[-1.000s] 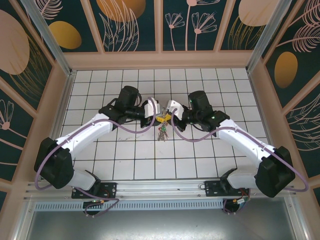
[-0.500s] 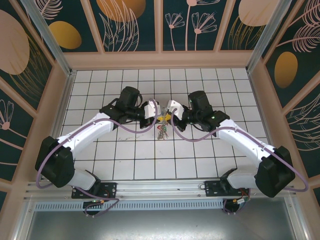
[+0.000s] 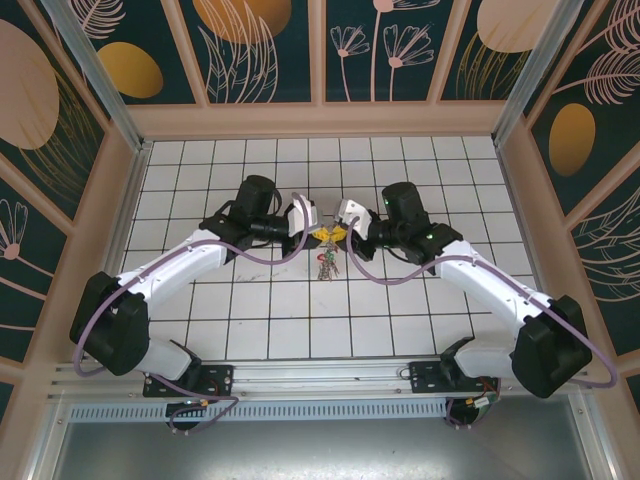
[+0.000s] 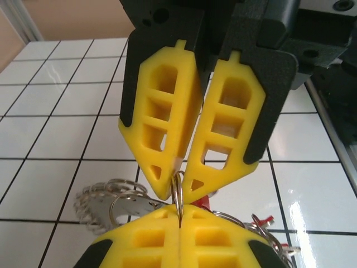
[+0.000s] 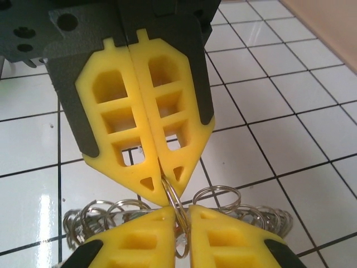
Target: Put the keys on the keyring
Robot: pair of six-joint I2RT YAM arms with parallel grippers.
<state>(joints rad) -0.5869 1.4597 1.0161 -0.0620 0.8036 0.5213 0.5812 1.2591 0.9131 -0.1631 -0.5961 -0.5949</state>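
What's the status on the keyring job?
Left gripper: shut on one small wire ring. Right gripper: slightly open around it. Keys bunched close by. Keyring beside the pinch, crowding it.

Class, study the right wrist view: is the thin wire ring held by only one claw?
Yes, the left claw at the top pinches the thin wire ring; the right claw at the bottom is slightly open around it.

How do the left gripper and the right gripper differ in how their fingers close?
The left gripper has its fingers flat together along their length; the right gripper has them slightly apart, a narrow gap right to the tips. The left gripper reaches from the left, the right gripper from the right. Only the left gripper pinches the thin metal ring.
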